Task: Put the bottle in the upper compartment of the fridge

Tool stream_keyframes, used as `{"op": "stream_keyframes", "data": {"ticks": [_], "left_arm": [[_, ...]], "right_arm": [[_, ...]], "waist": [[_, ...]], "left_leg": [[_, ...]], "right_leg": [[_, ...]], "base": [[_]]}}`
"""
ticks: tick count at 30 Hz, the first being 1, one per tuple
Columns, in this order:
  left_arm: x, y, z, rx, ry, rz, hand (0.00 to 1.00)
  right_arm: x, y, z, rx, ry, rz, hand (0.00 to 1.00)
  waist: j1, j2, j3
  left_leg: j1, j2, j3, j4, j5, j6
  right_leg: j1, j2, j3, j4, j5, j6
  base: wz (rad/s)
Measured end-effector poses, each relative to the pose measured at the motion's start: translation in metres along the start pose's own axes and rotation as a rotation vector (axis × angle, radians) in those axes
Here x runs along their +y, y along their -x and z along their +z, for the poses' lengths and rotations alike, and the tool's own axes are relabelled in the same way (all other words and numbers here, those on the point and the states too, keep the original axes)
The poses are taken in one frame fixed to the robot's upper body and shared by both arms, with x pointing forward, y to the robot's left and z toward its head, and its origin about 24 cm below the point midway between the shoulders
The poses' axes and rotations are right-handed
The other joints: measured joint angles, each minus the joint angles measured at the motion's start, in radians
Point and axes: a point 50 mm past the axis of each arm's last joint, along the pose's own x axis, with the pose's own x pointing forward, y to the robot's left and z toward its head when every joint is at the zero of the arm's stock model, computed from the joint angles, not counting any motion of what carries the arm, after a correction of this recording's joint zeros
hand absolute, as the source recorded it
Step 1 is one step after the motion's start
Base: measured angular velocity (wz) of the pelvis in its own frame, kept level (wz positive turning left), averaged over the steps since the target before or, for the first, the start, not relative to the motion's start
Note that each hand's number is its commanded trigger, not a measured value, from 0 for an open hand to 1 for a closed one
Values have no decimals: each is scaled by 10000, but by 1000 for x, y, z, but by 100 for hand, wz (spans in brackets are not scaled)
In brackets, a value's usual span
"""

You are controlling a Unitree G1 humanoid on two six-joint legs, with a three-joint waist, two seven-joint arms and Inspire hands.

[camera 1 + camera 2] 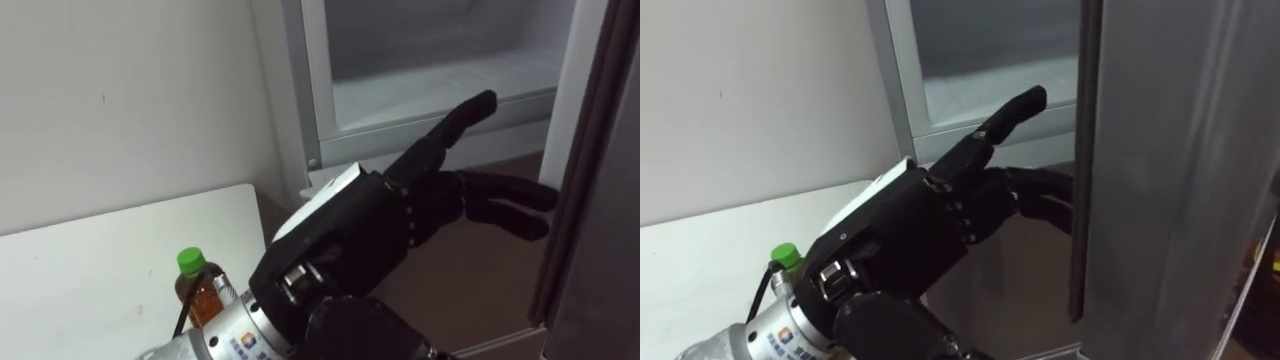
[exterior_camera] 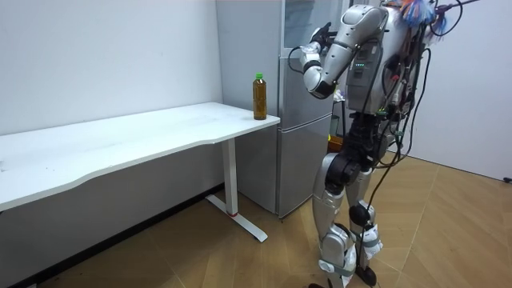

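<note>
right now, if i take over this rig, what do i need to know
Left hand: open and holding nothing, raised in front of the upper fridge, fingers reaching toward the edge of its door; I can't tell whether they touch it.
Bottle: upright, green cap, on the corner of the white table beside the fridge, not in a hand.
Done: the upper door stands open.
Left: grasp the bottle and set it inside the upper fridge.
</note>
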Motion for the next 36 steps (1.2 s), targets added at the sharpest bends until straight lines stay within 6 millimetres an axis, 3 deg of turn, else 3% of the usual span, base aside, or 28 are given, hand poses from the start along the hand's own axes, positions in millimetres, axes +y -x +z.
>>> {"op": "stream_keyframes", "data": {"ticks": [11, 21, 31, 36], "left_arm": [[-19, -7, -8, 70, 705, -827, 0], [-42, -8, -37, 1290, 1443, -2077, 0], [-49, -1, -60, 2438, 1383, -2356, 0], [-50, 0, -62, 2511, 1458, -2501, 0]], "right_arm": [[2, -1, 7, -20, 458, 78, 0], [12, -4, 12, -42, 832, 370, 0], [15, -4, 13, -85, 851, 628, 0], [16, -4, 14, -92, 939, 659, 0]], "waist": [[95, -3, 3], [75, -7, 12], [48, -99, 75], [49, -123, 84]], "left_leg": [[-24, 6, 37, -28, 0, 0], [-42, 13, 39, -22, 0, 0], [-41, 19, 79, -69, 0, 0], [-38, 19, 83, -69, 0, 0]], "right_leg": [[-27, -1, -32, 3, 2, -1], [-30, 5, -76, 8, 2, -1], [-108, 11, -5, 6, 2, -2], [-140, 22, 137, 2, 2, -3]], "base": [[0], [0], [-2], [-5]]}}
